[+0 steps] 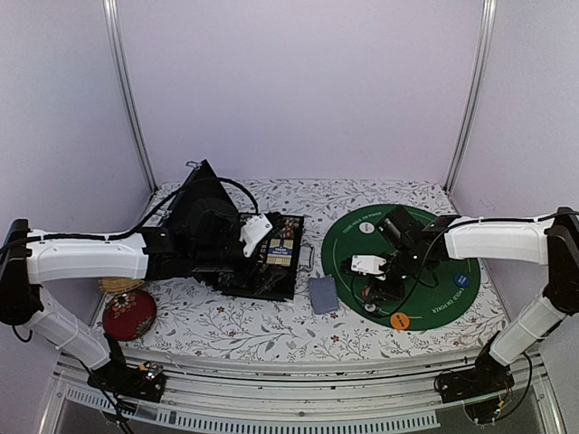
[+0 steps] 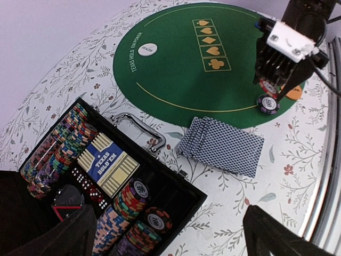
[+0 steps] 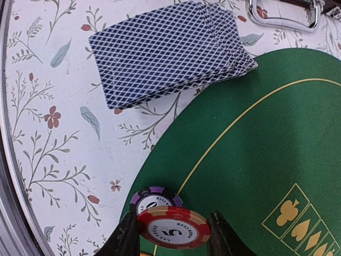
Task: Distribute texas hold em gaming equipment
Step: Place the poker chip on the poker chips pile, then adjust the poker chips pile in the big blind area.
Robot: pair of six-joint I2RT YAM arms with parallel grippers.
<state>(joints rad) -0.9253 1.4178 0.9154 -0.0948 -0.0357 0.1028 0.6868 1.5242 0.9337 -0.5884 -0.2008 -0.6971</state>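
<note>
far left: left gripper [image 2: 176, 234] hangs over the open black case [image 1: 271, 264], jaws spread wide, nothing between them. case holds rows of chip stacks [image 2: 77, 136] on edge, plus a boxed "texas hold'em" pack [image 2: 106, 164] and dice [image 2: 88, 184] in the middle.

centre: card deck [image 1: 323, 294], blue-backed, slightly fanned, face down on the floral cloth [image 1: 226, 330] between case and green mat [image 1: 434, 244]; one corner reaches the mat's edge.

right: white dealer button [image 1: 365, 229] on the mat's far left part. right gripper [image 3: 173, 234] is clamped on a red chip [image 3: 173, 226], held flat between the fingers, low over the mat's near edge. purple chip [image 3: 154, 196] lies flat on the mat just beside it. orange button [image 1: 399, 319] near the same edge, blue button [image 1: 461, 278] further right.
</note>
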